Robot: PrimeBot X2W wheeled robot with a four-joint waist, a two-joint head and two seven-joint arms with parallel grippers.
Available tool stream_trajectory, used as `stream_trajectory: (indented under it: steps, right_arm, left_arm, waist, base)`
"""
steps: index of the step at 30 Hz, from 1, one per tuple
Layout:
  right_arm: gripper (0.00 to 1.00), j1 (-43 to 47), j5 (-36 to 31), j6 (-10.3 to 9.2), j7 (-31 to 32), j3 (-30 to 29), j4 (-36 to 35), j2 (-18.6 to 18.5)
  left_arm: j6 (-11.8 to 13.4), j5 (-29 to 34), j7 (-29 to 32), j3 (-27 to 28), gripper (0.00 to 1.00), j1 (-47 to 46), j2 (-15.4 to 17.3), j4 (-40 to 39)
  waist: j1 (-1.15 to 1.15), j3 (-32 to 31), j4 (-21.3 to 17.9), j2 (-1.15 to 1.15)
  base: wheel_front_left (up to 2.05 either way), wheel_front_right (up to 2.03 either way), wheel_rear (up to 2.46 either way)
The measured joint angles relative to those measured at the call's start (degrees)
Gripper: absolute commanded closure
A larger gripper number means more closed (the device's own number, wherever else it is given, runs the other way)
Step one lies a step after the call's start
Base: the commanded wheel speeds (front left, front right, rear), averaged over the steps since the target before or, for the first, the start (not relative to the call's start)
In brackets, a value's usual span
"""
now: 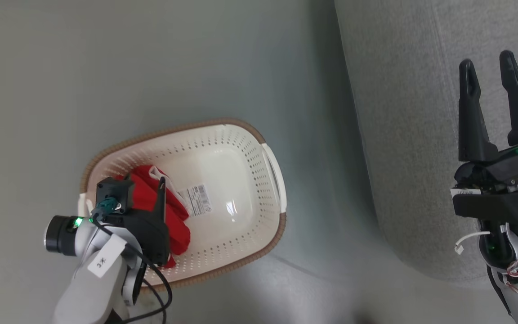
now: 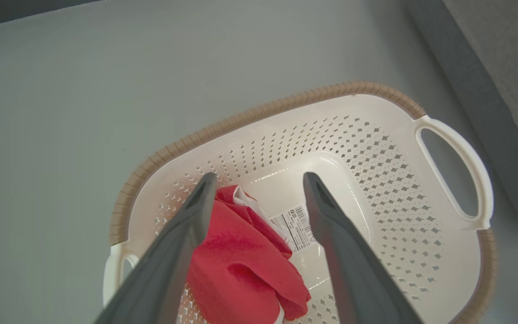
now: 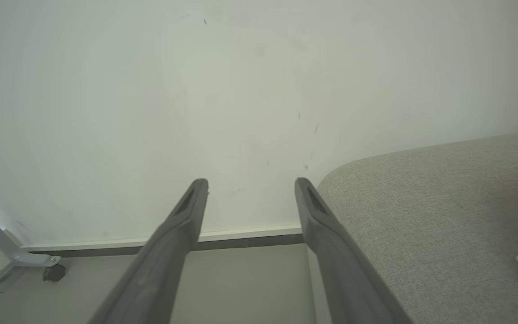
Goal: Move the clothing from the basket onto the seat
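My path into the basket [image 1: 223,123] open from above, clothing [image 1: 144,191] heaped at its left, floor [image 1: 322,180] free between it and the seat [image 1: 412,135]

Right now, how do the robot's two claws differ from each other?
The left gripper points down into the basket; the right gripper is over by the grey seat. The left gripper has the red clothing lying between its fingers in its wrist view, not gripped; the right gripper has nothing between its fingers. Both are dark, two-fingered and open.
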Motion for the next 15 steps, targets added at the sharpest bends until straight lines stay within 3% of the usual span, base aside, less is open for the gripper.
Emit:
stream_trajectory:
  steps: [15]
  right_arm:
    - [0.00,-2.93,0.08,1.89,0.00,0.10,0.35,3.14]
  left_arm:
    - [0.14,0.76,3.78,-0.03,0.00,-4.63,0.65,12.45]
  waist:
    - [-0.01,7.77,-4.24,0.00]
  base:
    - [0.00,0.00,0.00]
